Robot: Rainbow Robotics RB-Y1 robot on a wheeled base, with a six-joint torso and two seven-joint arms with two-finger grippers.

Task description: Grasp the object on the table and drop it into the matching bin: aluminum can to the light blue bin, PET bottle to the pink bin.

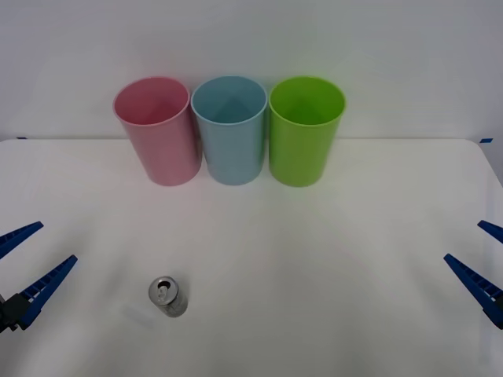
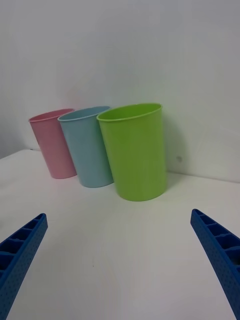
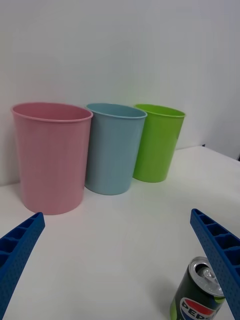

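Observation:
A small silver aluminum can (image 1: 167,296) with a pull-tab top and dark label stands upright on the white table (image 1: 314,267), near the front left. In the left wrist view the can (image 3: 197,297) sits just beside one blue finger. My left gripper (image 1: 25,261) hangs open at the table's left edge, left of the can and apart from it. My right gripper (image 1: 478,263) is open at the right edge, far from the can. At the back stand the pink bin (image 1: 157,129) and, to its right, the light blue bin (image 1: 230,128).
A green bin (image 1: 305,129) stands to the right of the light blue one; the three bins touch or nearly touch in a row against the white wall. Bare tabletop lies between the can and the bins.

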